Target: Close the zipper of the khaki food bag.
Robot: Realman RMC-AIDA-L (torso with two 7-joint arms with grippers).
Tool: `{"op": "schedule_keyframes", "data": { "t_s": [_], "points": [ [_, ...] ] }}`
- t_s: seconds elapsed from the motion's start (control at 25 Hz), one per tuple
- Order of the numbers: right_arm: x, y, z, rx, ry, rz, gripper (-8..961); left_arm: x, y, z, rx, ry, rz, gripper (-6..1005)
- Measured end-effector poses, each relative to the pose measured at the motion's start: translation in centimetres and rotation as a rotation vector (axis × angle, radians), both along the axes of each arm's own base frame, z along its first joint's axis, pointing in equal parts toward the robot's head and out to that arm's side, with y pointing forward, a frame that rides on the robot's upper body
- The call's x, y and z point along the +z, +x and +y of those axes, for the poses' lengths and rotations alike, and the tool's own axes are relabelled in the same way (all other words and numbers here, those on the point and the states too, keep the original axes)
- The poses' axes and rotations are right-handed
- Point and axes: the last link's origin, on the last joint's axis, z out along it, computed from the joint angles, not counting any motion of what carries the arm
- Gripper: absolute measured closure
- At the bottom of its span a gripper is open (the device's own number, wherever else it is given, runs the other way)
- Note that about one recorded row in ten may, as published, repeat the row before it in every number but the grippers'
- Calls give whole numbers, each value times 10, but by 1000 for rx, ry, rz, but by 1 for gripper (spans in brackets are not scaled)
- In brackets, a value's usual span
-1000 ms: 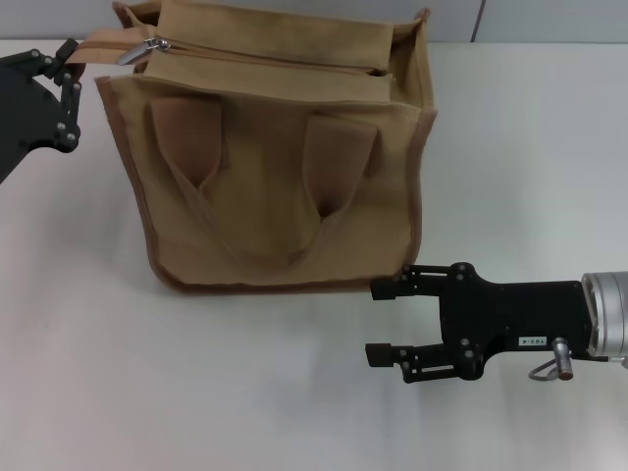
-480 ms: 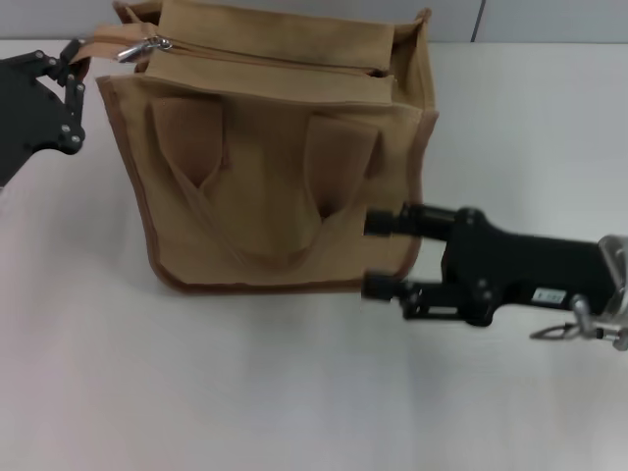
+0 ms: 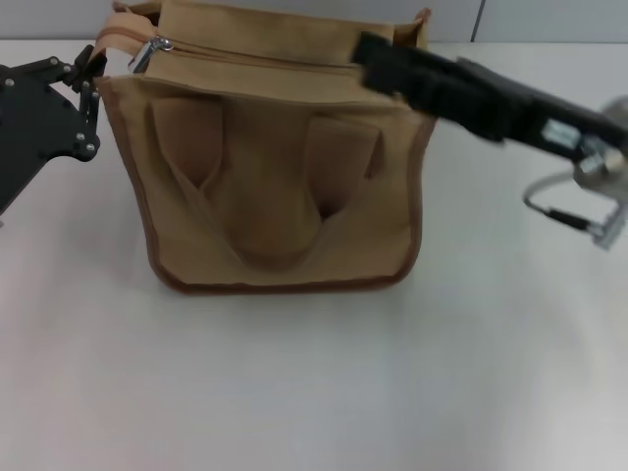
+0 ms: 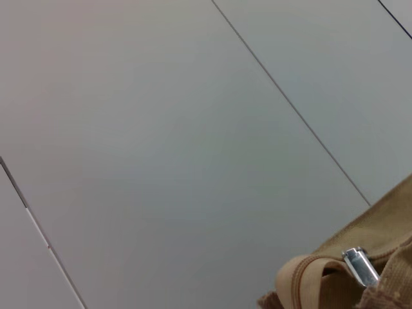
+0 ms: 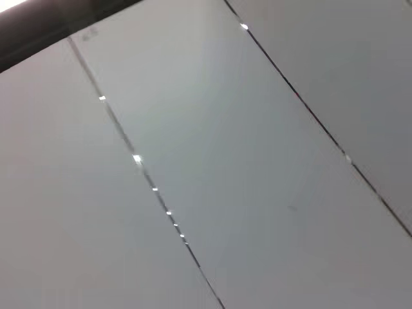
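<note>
Standing upright on the white table [image 3: 294, 392], the khaki food bag [image 3: 275, 196] carries its zipper [image 3: 255, 55] on top, slider [image 3: 143, 51] at my left. Left gripper [image 3: 86, 71] pinches the bag's corner beside it; right gripper [image 3: 378, 49] reaches over the top, state I cannot tell.

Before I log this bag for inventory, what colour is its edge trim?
The edge trim is a darker brown than the khaki food bag; the head view shows it best.

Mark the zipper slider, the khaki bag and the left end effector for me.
zipper slider [image 3: 147, 50], head view, on the silver pull tab.
khaki food bag [image 3: 265, 211], head view, on the front panel.
left end effector [image 3: 86, 71], head view, at its fingertips beside the bag's top left corner.
</note>
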Motion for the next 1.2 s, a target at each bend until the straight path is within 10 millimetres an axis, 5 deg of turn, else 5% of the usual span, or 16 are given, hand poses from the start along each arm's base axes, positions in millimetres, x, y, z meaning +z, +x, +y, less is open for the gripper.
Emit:
{"op": "schedule_keyframes", "data": {
  "t_s": [0.24, 0.6, 1.2],
  "points": [
    [-11, -41, 43, -133, -199, -77, 177, 0, 0, -1, -4, 1, -3, 978],
    [-21, -83, 68, -219, -385, -250, 177, 2, 2, -2, -16, 4, -13, 977],
    [-41, -105, 85, -329, -439, -391, 177, 2, 5, -3, -33, 10, -27, 975]
  ]
}}
